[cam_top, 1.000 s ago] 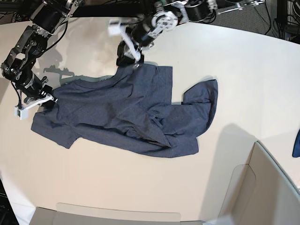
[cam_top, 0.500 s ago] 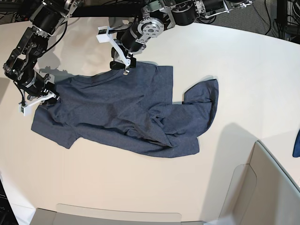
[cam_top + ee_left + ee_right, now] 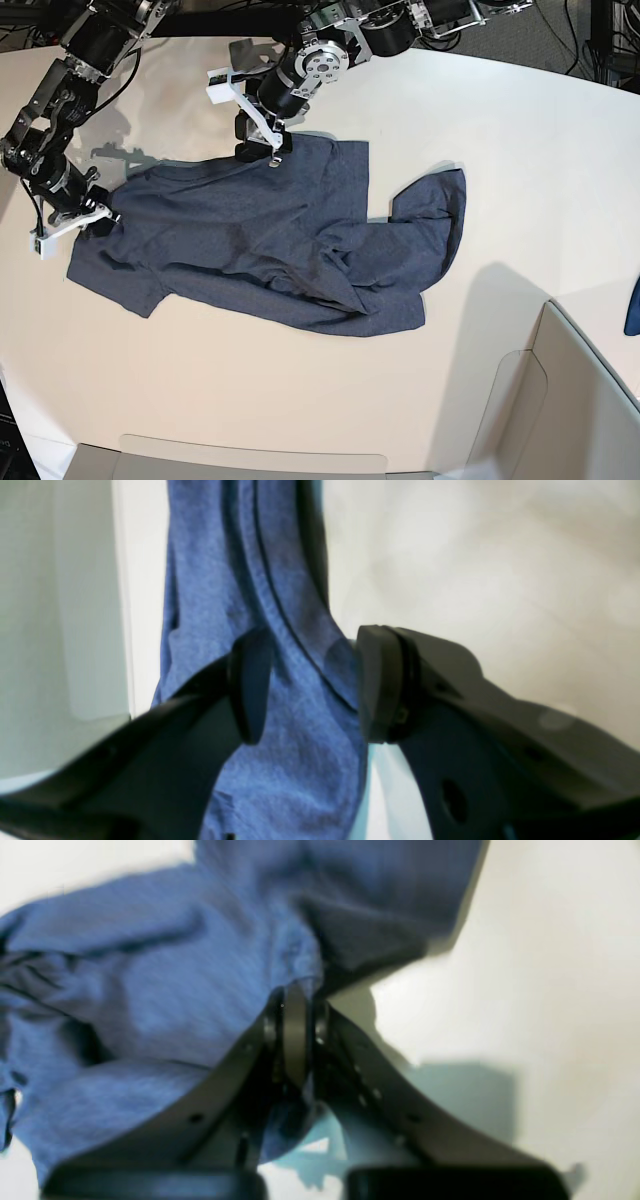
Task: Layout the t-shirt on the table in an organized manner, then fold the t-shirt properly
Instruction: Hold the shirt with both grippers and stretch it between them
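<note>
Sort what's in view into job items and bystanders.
Job: t-shirt; table; left tool, open above the shirt's edge; right tool, shut on the shirt.
Bystanders: beige box wall; blue cloth scrap.

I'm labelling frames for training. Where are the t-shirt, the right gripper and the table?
t-shirt (image 3: 270, 240): base view, middle of the body cloth.
right gripper (image 3: 95, 212): base view, at its closed tips.
table (image 3: 540, 140): base view, bare tabletop.
</note>
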